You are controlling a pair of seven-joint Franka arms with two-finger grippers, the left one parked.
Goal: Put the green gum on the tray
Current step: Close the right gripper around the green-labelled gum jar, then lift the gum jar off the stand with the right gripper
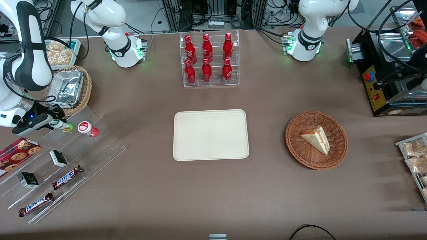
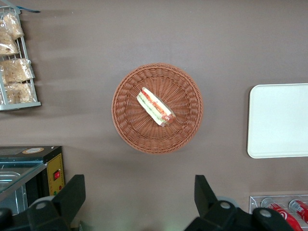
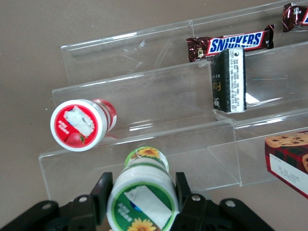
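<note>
The green gum (image 3: 144, 204), a small green bottle with a white lid and a sunflower label, sits between the two black fingers of my right gripper (image 3: 142, 190), which press on both sides of its lid. In the front view the gripper (image 1: 60, 125) holds the green gum (image 1: 68, 127) over the top step of a clear acrylic stand, toward the working arm's end of the table. The cream tray (image 1: 210, 135) lies flat mid-table, with nothing on it, and its edge shows in the left wrist view (image 2: 279, 120).
A red-lidded gum bottle (image 1: 87, 128) (image 3: 79, 125) stands beside the green one. The stand's (image 1: 100, 143) lower steps hold Snickers bars (image 1: 66, 177) and small black boxes (image 1: 58, 158), and the top step holds a cookie box (image 1: 18, 151). A cola rack (image 1: 209, 60) and a sandwich basket (image 1: 316, 140) are also on the table.
</note>
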